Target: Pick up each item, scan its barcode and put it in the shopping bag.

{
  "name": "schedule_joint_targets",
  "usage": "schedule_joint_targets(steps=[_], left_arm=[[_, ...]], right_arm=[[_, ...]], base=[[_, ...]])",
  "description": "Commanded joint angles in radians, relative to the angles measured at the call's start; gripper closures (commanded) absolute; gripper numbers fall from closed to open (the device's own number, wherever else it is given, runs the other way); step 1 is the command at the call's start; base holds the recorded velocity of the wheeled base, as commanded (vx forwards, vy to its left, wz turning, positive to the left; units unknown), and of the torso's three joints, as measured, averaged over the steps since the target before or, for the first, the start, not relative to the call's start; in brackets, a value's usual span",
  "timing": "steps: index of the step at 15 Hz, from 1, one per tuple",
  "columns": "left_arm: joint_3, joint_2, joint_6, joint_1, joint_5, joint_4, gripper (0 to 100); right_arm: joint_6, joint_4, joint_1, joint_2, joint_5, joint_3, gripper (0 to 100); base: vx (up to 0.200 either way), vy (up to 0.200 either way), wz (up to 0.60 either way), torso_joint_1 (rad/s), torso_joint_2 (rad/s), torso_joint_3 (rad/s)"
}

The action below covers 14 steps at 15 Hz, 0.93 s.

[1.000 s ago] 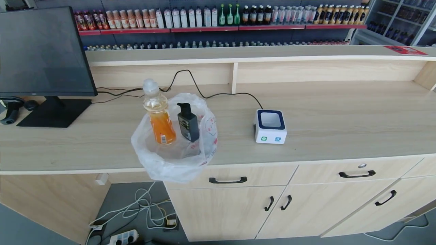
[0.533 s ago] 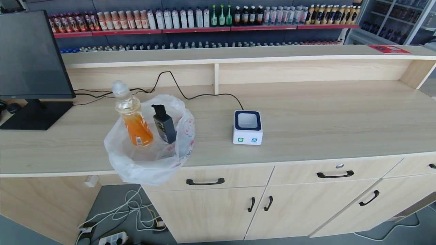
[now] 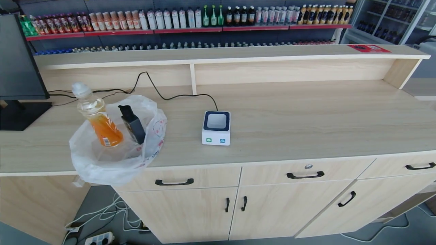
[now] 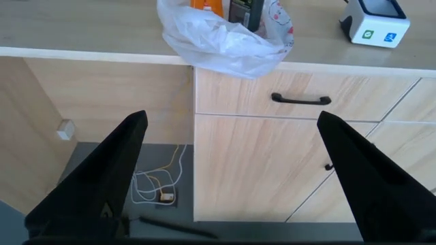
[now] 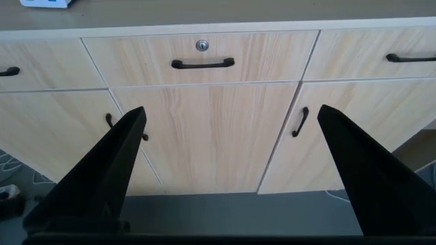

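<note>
Orange bottle [image 3: 100, 121] and dark bottle [image 3: 133, 125] stood upright in the shopping bag [image 3: 102, 168] at the counter's [image 3: 289, 119] near left edge, above the open left gripper [image 4: 231, 113]; the open right gripper [image 5: 231, 109] was farther right.

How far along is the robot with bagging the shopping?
Done: the orange bottle and the black pump bottle stand in the shopping bag. In hand: nothing, the left gripper and right gripper are open and empty. Left: seemingly nothing more for the scanner.
</note>
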Motion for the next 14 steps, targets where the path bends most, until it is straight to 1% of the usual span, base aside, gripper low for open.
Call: schedule_joint_targets(steps=[1, 4, 8, 14], left_arm=[[0.0, 0.0, 0.0, 0.0, 0.0, -0.001, 0], [0.0, 0.0, 0.0, 0.0, 0.0, -0.001, 0], [0.0, 0.0, -0.002, 0.0, 0.0, -0.001, 0], [0.0, 0.0, -0.002, 0.0, 0.0, -0.001, 0]], right_arm=[[-0.001, 0.0, 0.0, 0.002, 0.0, 0.0, 0], [0.001, 0.0, 0.0, 0.002, 0.0, 0.0, 0], [0.001, 0.0, 0.0, 0.002, 0.0, 0.0, 0], [0.001, 0.0, 0.0, 0.002, 0.0, 0.0, 0]], base=[[0.0, -0.2, 0.0, -0.002, 0.01, 0.002], [0.0, -0.2, 0.0, 0.005, 0.01, 0.004], [0.0, 0.0, 0.0, 0.0, 0.0, 0.0], [-0.2, 0.0, 0.0, 0.006, 0.01, 0.002]])
